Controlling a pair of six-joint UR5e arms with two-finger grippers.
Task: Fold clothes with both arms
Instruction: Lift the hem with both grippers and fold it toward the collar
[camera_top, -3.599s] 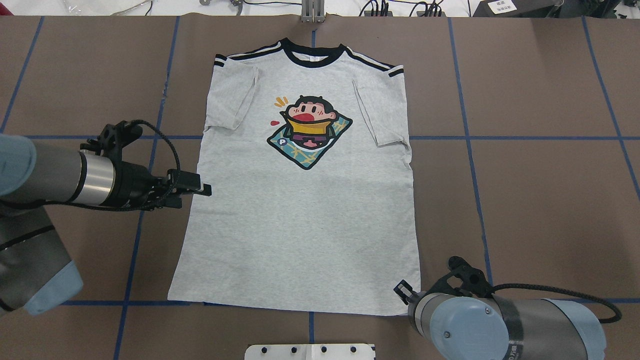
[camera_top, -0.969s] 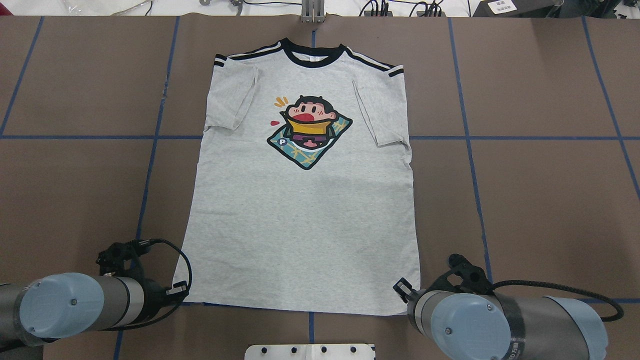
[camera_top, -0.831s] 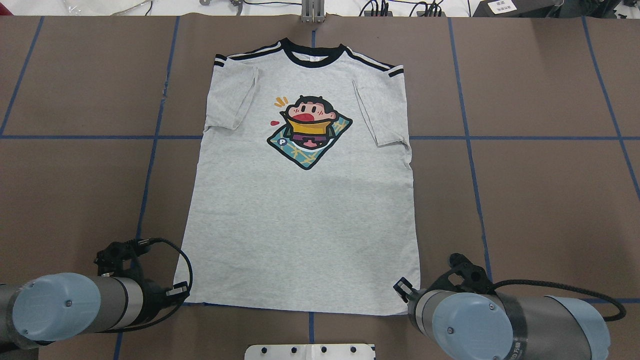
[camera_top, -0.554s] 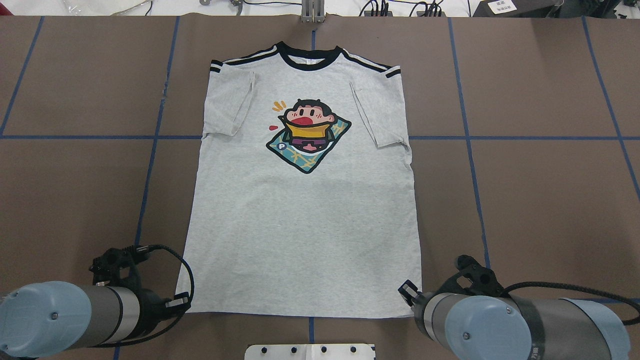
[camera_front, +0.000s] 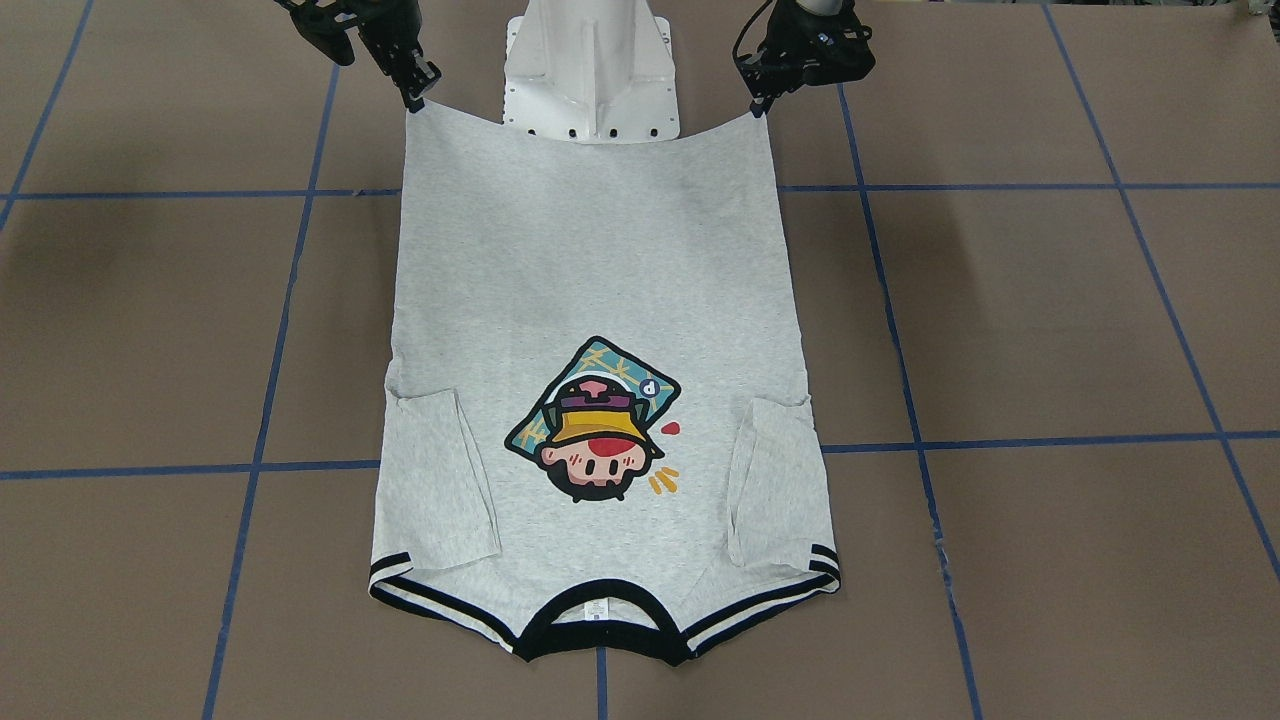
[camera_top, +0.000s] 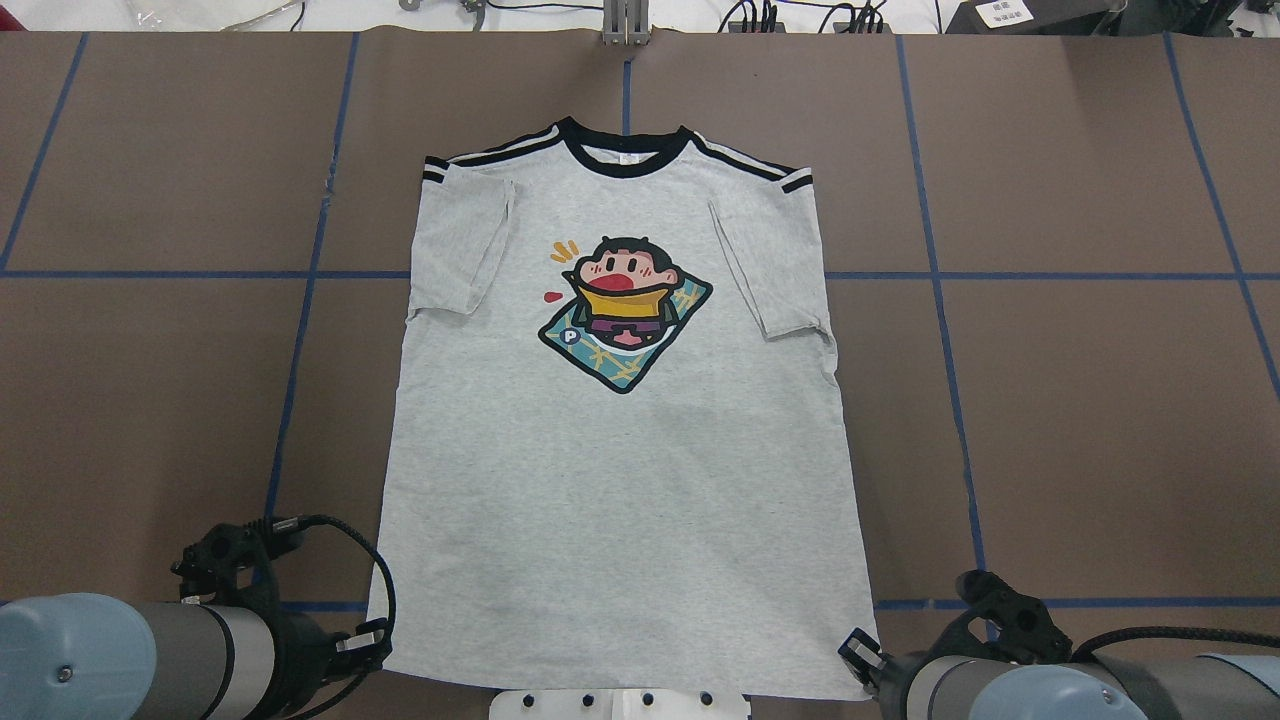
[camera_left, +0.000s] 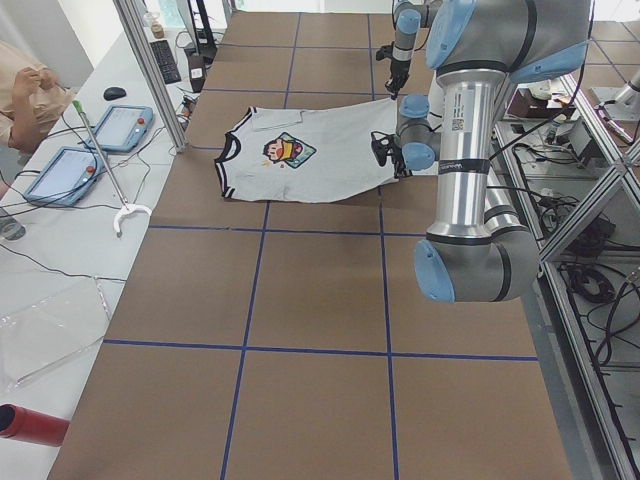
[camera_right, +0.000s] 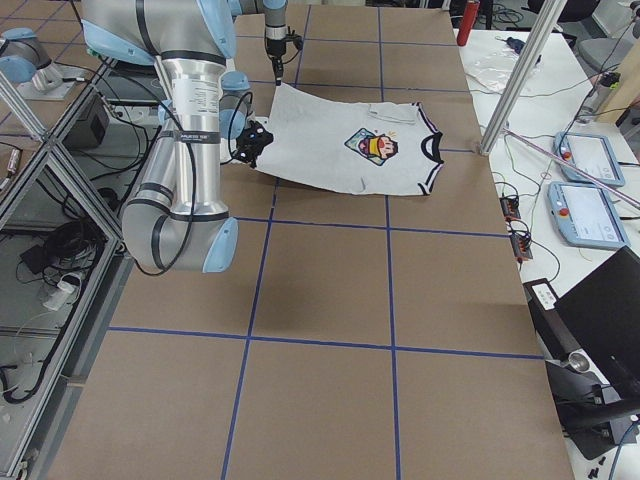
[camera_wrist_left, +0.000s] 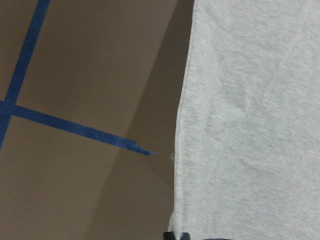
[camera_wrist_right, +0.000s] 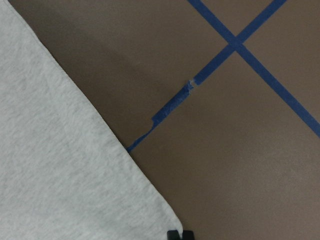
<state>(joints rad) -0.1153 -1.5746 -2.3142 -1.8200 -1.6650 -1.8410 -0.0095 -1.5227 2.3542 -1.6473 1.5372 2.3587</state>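
Note:
The grey T-shirt lies print up on the brown table, sleeves folded in, black collar at the far end. My left gripper is shut on the near left hem corner. My right gripper is shut on the near right hem corner. In the front-facing view the left gripper and the right gripper hold the hem raised over the pedestal. In the wrist views the cloth runs into the fingertips at the bottom edge.
The white pedestal base stands under the raised hem and shows in the overhead view. Blue tape lines cross the brown table cover. A person and tablets sit past the table's far side.
The left arm went from the shirt's left side to the hem corner. Both grippers then drew back toward the base, and the whole shirt slid toward the robot with its hem lifted.

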